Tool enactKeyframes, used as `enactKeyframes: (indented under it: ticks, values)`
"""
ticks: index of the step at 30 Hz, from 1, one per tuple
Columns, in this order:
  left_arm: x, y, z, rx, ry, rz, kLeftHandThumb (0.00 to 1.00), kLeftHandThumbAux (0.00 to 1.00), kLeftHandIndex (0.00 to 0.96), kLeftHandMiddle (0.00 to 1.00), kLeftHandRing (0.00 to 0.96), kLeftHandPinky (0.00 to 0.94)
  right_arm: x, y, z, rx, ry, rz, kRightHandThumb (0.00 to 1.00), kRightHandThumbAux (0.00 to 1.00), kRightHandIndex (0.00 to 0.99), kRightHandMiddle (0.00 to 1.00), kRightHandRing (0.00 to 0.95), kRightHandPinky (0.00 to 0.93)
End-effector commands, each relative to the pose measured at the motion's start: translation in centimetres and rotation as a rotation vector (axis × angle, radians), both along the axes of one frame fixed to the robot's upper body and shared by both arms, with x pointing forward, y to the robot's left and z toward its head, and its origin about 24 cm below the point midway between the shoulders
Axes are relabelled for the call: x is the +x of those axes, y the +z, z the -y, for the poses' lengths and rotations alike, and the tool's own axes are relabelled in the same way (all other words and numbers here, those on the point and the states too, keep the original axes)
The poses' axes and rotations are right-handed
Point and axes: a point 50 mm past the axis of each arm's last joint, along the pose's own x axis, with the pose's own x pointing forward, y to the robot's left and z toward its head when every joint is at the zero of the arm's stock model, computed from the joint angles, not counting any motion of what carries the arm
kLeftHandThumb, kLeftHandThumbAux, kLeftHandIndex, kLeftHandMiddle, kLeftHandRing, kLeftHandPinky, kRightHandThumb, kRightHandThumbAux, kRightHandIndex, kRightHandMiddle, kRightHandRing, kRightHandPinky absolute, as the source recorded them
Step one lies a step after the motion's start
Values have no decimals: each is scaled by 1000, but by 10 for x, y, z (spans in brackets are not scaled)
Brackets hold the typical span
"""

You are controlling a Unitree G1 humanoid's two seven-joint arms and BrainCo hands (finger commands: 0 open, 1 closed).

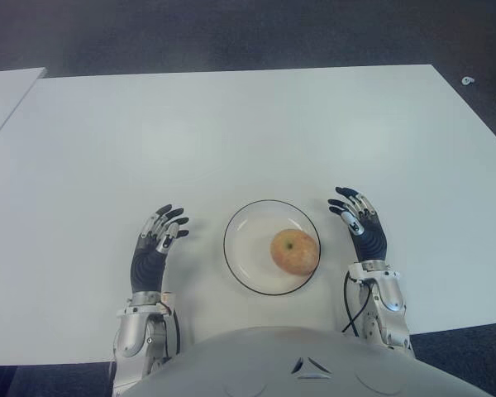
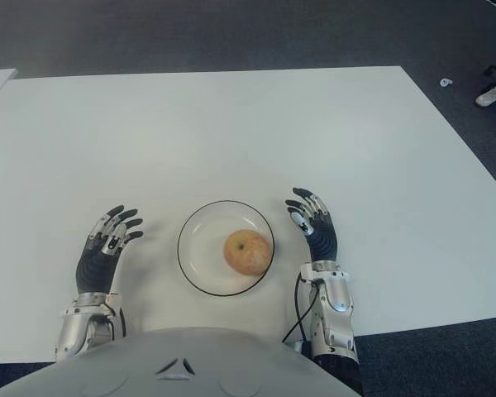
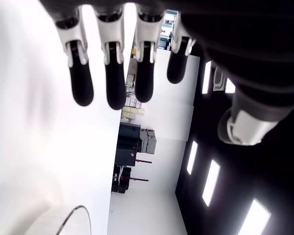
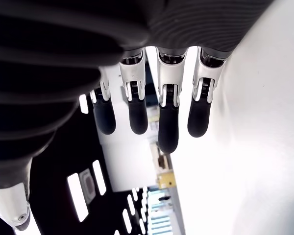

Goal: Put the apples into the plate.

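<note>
Plainly, the one apple in sight already sits inside the glass plate, toward its right side, near the robot on the white counter. I judge the placing done for this fruit, so the best thing now is to keep both hands clear of the rim and not nudge the dish; no other apple shows anywhere on the counter.

The left hand shows left of the plate, apart from it, fingers stretched out and holding nothing. The right hand shows just right of the plate, likewise extended and empty, its fingers straight.

Farther off the counter is bare white, and beyond its far edge lies dark floor.
</note>
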Motion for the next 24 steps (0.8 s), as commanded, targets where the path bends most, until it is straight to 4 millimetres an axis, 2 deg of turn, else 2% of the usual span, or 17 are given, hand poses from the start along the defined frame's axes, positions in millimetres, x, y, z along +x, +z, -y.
enactKeyframes:
  ticks: [1,13,24]
  values:
    - [2,-12,0,-6,8,-42,414,556,196,265,319,366,-9,-21,0,25,-6,-127,379,625,225,383,329,305]
    - [6,-19,0,-4,42,-75,393,560,191,273,340,373,-8,-26,-3,5,-8,-143,396,632,229,390,342,332]
    - [7,-24,0,-14,56,-82,416,569,197,284,349,384,-12,-28,-7,-39,-6,-171,401,655,217,388,349,350]
